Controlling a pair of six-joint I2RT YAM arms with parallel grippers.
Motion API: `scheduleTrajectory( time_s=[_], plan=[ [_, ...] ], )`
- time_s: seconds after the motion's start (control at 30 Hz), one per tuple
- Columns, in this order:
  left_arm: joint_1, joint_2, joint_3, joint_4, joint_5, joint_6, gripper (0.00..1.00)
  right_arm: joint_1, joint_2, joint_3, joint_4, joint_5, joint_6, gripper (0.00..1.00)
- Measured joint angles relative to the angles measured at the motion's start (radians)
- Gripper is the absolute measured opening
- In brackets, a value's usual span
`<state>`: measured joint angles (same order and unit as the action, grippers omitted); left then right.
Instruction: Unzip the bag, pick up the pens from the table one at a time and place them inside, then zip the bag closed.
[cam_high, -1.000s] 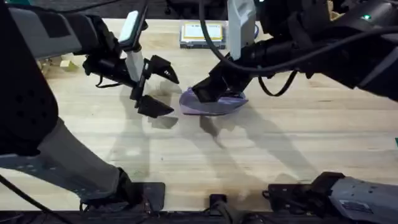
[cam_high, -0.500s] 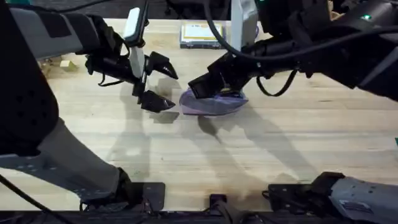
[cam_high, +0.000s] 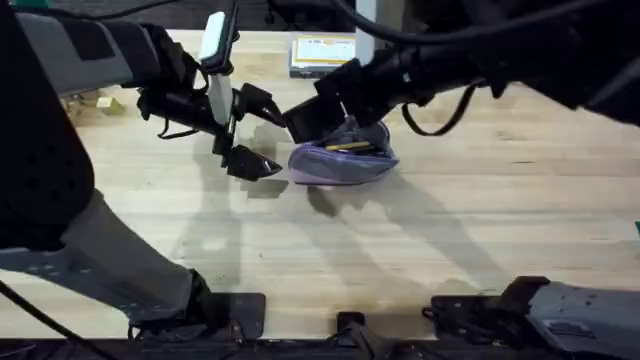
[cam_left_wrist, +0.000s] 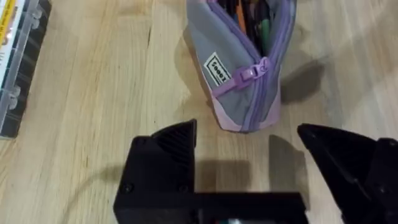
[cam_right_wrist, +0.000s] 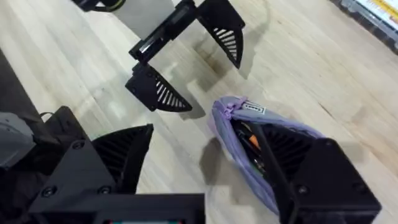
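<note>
Now, on a wide pale wooden desk (cam_high: 420, 250), two black robot arms meet near the far middle. A grey bag (cam_high: 342, 165) with lilac edging lies there, its purple zip open, with a yellow pen (cam_high: 350, 147) and other pens showing inside. The right gripper (cam_high: 322, 112), low over the bag's mouth half a second ago, has lifted up and toward the far left, its fingers apart and holding nothing, so a pen has probably just gone in. The left gripper (cam_high: 247, 130) hangs just beside the bag's zip-pull end, fingers apart and empty. No loose pen shows on the desk, so zipping shut looks next. A flat clear box (cam_high: 322, 55) sits near the far edge behind the bag. Bare wood lies open toward the near side and right.
</note>
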<state>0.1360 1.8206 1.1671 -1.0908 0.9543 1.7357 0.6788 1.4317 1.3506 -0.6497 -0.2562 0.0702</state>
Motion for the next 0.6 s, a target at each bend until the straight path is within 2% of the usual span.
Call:
scheduleTrajectory(
  time_s=[0.23,0.6],
  plan=[
    [0.000,0.000,0.000,0.000,0.000,-0.001,0.993,0.010,0.105,0.011,0.004,0.000,0.005,0.998],
    [0.000,0.000,0.000,0.000,0.000,-0.001,0.993,0.011,0.231,0.011,0.099,0.000,0.005,0.998]
  ],
)
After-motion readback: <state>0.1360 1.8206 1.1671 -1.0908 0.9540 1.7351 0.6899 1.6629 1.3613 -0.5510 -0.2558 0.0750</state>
